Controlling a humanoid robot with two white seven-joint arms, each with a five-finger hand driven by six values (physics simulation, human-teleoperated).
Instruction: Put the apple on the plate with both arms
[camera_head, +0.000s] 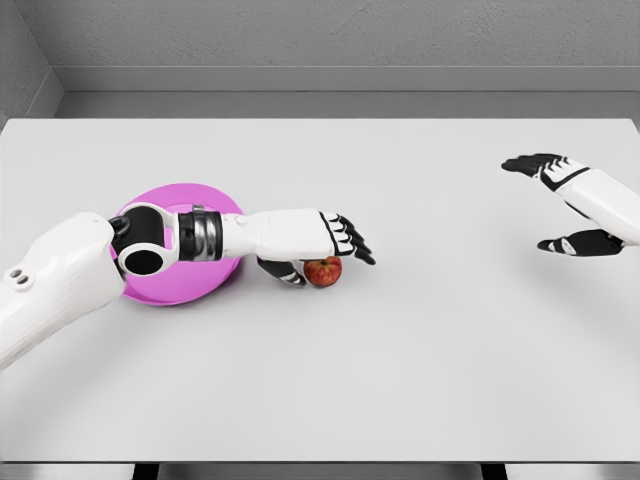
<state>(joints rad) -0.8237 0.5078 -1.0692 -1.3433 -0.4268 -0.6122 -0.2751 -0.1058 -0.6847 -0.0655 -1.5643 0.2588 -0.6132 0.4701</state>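
A red apple lies on the white table just right of the pink plate. My left hand reaches over the plate and hovers above the apple, its fingers spread past the fruit and its thumb curled on the apple's left side, not closed around it. My left forearm covers the middle of the plate. Far to the right, my right hand is held above the table with fingers spread and holds nothing.
The white table ends at a front edge near the bottom of the view. A grey wall stands behind its far edge.
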